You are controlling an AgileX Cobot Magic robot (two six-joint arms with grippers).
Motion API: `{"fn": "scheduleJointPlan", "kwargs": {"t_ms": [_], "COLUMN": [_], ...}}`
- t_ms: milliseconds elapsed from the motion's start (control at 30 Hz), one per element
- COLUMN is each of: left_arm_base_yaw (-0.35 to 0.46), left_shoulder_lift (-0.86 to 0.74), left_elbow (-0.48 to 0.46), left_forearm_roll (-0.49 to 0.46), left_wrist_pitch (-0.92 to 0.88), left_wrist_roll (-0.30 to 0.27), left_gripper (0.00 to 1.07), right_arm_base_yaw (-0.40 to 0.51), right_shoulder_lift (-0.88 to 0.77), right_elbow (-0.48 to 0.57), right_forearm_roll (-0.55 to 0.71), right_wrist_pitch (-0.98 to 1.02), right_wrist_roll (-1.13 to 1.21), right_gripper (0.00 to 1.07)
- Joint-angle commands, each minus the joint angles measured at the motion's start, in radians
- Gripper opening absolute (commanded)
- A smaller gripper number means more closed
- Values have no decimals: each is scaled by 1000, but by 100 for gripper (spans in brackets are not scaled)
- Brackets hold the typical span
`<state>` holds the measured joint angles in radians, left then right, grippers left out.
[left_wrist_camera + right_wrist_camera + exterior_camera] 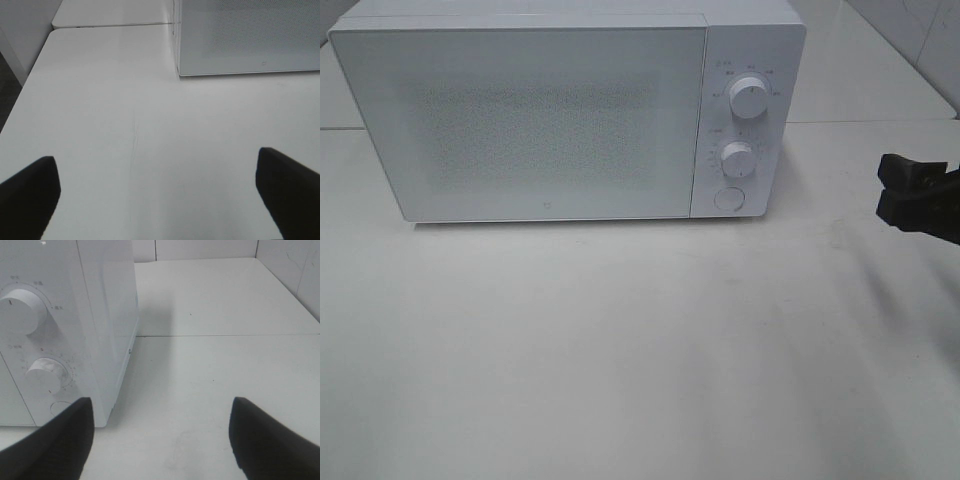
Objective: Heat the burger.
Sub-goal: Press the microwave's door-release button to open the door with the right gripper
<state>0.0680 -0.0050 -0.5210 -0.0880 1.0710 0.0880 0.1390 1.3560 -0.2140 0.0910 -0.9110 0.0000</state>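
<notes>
My right tool (892,190) hangs released at three o'clock of the shut microwave (540,120), near its knobs (748,97); my left tool (156,180) gapes, holding nothing, over the worktop (125,100).

Bright, even, washed-out light; soft shadows, slight blur.

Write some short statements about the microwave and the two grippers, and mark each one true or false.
1. The microwave has its door closed. True.
2. A burger lies in front of the microwave. False: no burger shows in any view.
3. The right gripper is open and holds nothing. True.
4. The left gripper is shut on a knob. False: it is open and holds nothing.
5. The microwave panel has an upper knob, a lower knob and a round button below them. True.
</notes>
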Motion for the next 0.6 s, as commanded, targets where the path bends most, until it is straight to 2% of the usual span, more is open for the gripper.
{"fn": "scheduleJointPlan", "kwargs": {"t_ms": [33, 100, 167, 267, 333, 367, 433, 533, 600], "left_arm_base_yaw": [1, 1, 1, 1, 1, 1, 1, 1, 1], "left_shoulder_lift": [-17, -17, -17, -17, -17, -17, -17, -17, -17], "left_elbow": [4, 4, 4, 4, 4, 4, 4, 4, 4], "left_forearm_roll": [-1, -1, -1, -1, -1, -1, -1, -1, -1], "left_wrist_pitch": [-2, -2, -2, -2, -2, -2, -2, -2, -2], "left_wrist_roll": [-4, -4, -4, -4, -4, -4, -4, -4, -4], "left_gripper": [101, 101, 101, 101, 101, 101, 101, 101, 101], "right_arm_base_yaw": [24, 45, 156, 187, 270, 270, 385, 409, 504], "right_shoulder_lift": [31, 46, 108, 125, 169, 169, 220, 229, 267], "right_elbow": [7, 8, 11, 11, 11, 11, 11, 10, -12], "right_forearm_roll": [33, 59, 176, 213, 309, 309, 429, 463, 574], "right_wrist_pitch": [-52, -67, -130, -151, -209, -209, -270, -277, -296], "right_wrist_roll": [-23, -35, -99, -112, -135, -135, -144, -144, -159], "right_gripper": [74, 74, 74, 74, 74, 74, 74, 74, 74]}}
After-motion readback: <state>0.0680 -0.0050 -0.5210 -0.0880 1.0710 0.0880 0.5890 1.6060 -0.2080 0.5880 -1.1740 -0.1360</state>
